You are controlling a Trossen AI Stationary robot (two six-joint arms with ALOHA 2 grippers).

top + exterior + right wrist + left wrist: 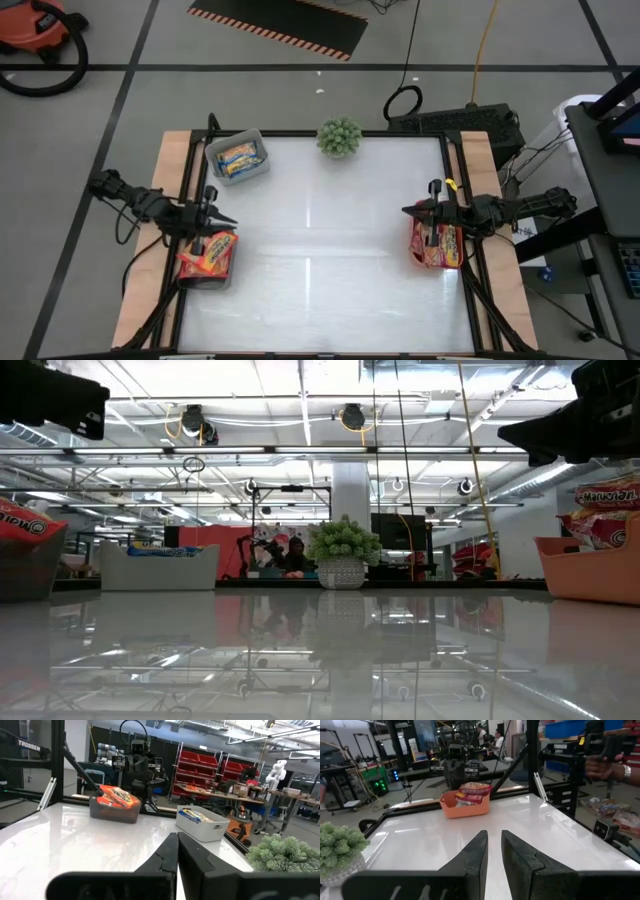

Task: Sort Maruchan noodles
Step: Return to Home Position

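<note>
From above, the noodle packets (208,252) are all binned: red ones in the dark bin (205,272) at the left edge, more in the orange bin (436,246) on the right, yellow-blue ones in the grey bin (237,157) at the far left. The left tool (492,851) shows a narrow gap in its wrist view; the right tool (177,847) looks nearly closed, empty. The low view reads "Maruchan" on a packet.

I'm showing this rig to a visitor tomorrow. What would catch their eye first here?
Probably the bright noodle packets, already gathered in bins: an orange bin at the right edge under the right hand, a dark bin at the left edge by the left hand, and a grey bin at the back left. A green potted plant sits at the back edge.
</note>
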